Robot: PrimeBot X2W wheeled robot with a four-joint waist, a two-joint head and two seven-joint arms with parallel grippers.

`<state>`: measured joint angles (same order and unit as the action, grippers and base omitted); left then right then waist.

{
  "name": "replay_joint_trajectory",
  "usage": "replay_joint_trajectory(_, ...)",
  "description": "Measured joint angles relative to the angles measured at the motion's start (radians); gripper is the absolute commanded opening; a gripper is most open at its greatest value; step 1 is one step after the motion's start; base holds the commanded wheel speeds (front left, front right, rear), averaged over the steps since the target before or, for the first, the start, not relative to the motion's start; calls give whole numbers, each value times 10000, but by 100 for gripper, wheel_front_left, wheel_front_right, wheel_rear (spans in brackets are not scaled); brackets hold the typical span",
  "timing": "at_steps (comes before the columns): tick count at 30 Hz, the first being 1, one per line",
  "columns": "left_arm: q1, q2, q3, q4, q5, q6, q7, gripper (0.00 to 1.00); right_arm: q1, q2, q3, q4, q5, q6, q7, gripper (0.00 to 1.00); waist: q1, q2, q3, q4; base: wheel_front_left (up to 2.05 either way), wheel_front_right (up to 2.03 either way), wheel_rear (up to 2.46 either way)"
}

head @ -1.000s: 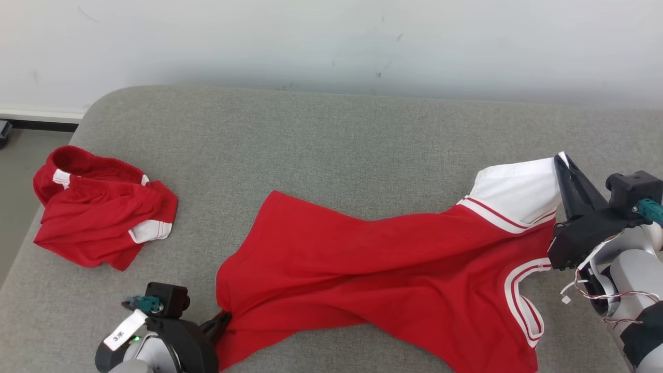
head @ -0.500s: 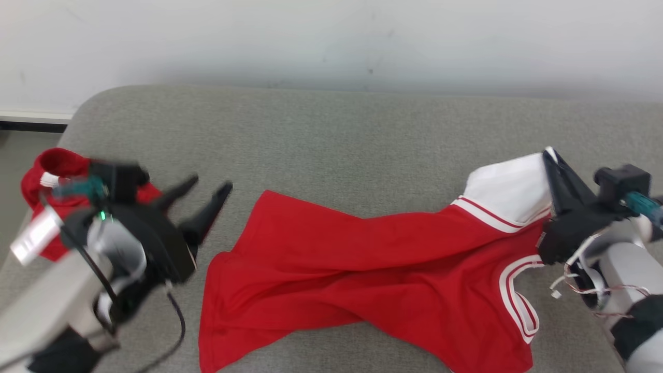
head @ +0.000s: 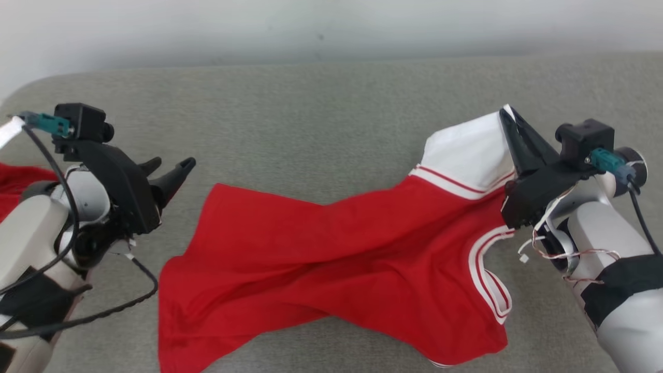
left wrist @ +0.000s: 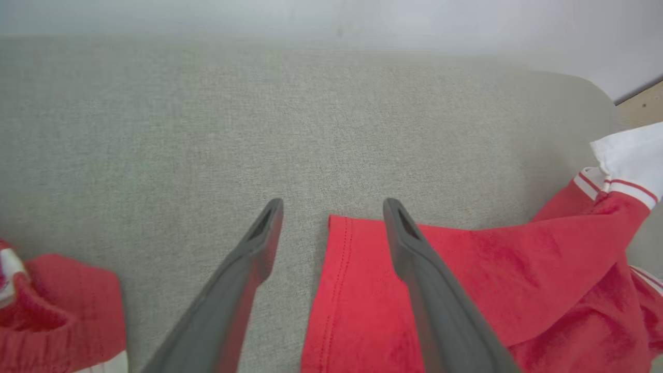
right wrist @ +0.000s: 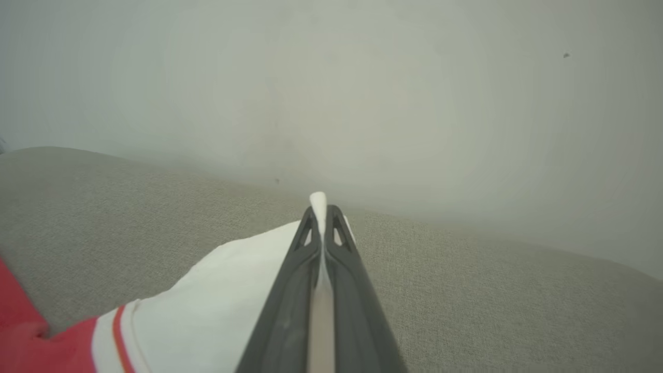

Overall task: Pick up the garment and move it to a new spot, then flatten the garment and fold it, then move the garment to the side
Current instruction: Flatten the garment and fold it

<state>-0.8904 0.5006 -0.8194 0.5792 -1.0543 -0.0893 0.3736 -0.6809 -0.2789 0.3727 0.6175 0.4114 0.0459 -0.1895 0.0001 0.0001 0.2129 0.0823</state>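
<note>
- Garment [head: 321, 248], a red jersey with white striped trim, lies twisted and creased on the grey fabric-covered counter [head: 321, 114]. In the head view it runs from its hem at 8 o'clock to its white sleeve [head: 466, 150] at 2 o'clock.
- Right end effector [head: 510, 116] has its fingers pressed together, pinching the sleeve's edge and holding it raised off the counter. In the right wrist view a sliver of white cloth pokes past the fingertips.
- Left end effector [head: 173, 163] is spread wide and holds nothing. It sits at 9 o'clock of the jersey, just beside the hem's far corner.
- In the left wrist view the hem edge lies between the fingers, one of them over the red cloth; whether it touches cannot be told.
- Second red clothing piece [left wrist: 57, 311] with white trim lies crumpled at the counter's 9 o'clock edge, apart from the jersey.
</note>
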Motion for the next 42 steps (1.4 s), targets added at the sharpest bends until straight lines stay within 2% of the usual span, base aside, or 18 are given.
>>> replay_joint_trajectory(7, -523, -587, 42, 1143, -569, -4, 968, 100, -397, -25, 15, 33, -75, 27, 61, 0, 0, 0, 581, -459, 0, 0, 0)
replay_joint_trajectory(18, -990, -880, -242, 2596, -731, -82, 1981, 100, -916, 77, 165, 278, -146, 69, 59, 0, 0, 0, 1104, -722, 0, 0, 0)
replay_joint_trajectory(27, -1210, -963, -219, 3193, -780, -176, 2157, 100, -1116, 169, 272, 357, -186, 84, 46, 0, 0, 0, 1235, -735, 0, 0, 0)
replay_joint_trajectory(39, -1383, -1453, 35, 3737, -1150, -259, 2332, 100, -1277, 174, 324, 686, -263, 128, 31, 0, -1, 0, 1282, -695, 0, 0, 0)
replay_joint_trajectory(40, -1383, -1478, 33, 3768, -1202, -267, 2357, 69, -1279, 188, 341, 706, -263, 128, 27, 0, -1, 0, 1278, -692, 0, 0, 0)
replay_joint_trajectory(42, -1383, -1513, 23, 3802, -1233, -299, 2456, 0, -1285, 213, 359, 754, -263, 128, 2, 0, -1, 0, 1271, -688, 0, 0, 0)
